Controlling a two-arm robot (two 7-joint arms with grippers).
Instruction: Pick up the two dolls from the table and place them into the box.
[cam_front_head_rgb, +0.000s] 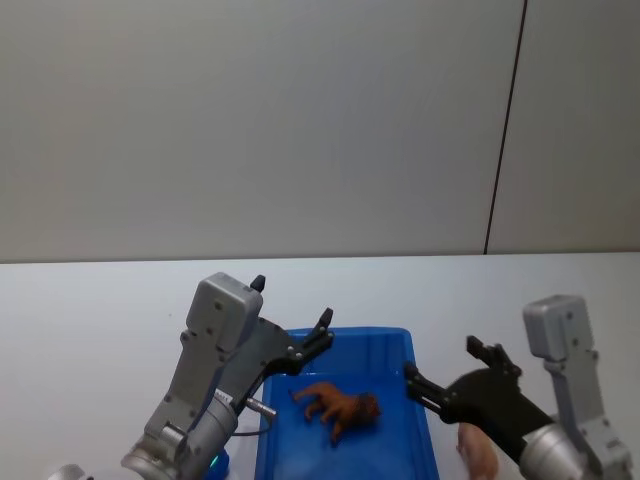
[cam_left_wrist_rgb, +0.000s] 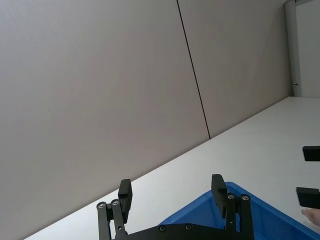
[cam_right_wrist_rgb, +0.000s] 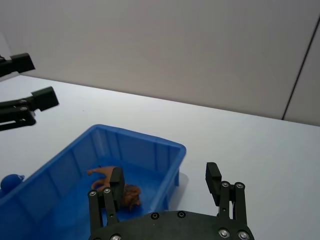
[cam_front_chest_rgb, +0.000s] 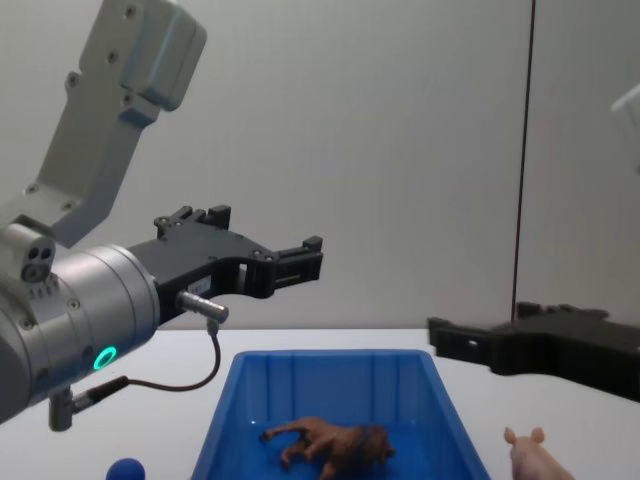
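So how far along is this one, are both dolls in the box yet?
One is done: the lion lies inside the box. Nothing is held: the left gripper hangs above the box and the right gripper near the pig, both with jaws open. Left: the pig, on the table right of the box.

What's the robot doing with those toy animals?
It is putting two toy animals into the blue box. The lion lies inside already. The pig is on the white table, right of the box. The left gripper hangs open over the box's left side; the right gripper, open too, is by the pig.
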